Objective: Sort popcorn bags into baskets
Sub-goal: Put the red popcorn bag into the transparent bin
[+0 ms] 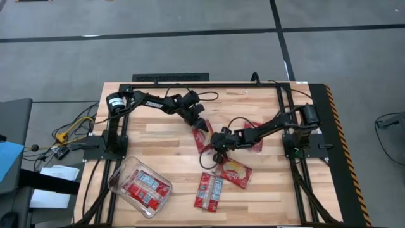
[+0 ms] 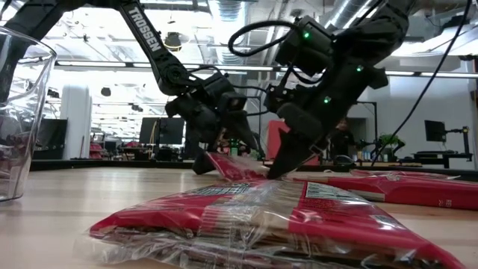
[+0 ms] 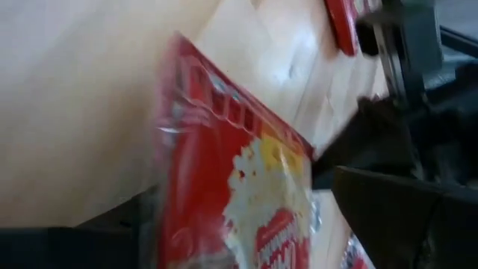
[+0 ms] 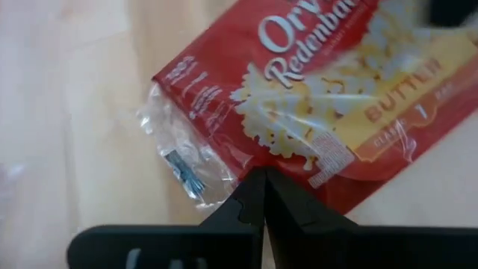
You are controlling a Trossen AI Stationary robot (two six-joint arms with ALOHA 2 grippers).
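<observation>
Plainly mid-pickup, with sorting well under way — several popcorn bags (image 1: 147, 187) already lying in the clear basket (image 1: 118, 180), well off toward the left arm's base and nearer the bench's (image 1: 158, 142) front edge than either gripper.

Left gripper (image 1: 201, 124) down over the middle of the bench, jaws standing wide, with a red packet (image 3: 246, 202) right under and ahead of its fingers; no firm closure visible, so judged as lining up on that packet's far end rather than holding it.

Right gripper (image 4: 263, 196) just beside, close across from the left one, fingers pressed together to a thin seam with nothing seen pinched between them, tip resting at the edge of a butter popcorn bag (image 4: 351, 97) near its clear wrapper flap.

More loose packets waiting beyond the right gripper (one pair (image 1: 209, 190) toward the front edge, another (image 1: 235, 170) right next to it).

Next, probably: closing the left jaws squarely on the packet, lifting clear — then carrying it over to the basket without dragging neighbours along.
</observation>
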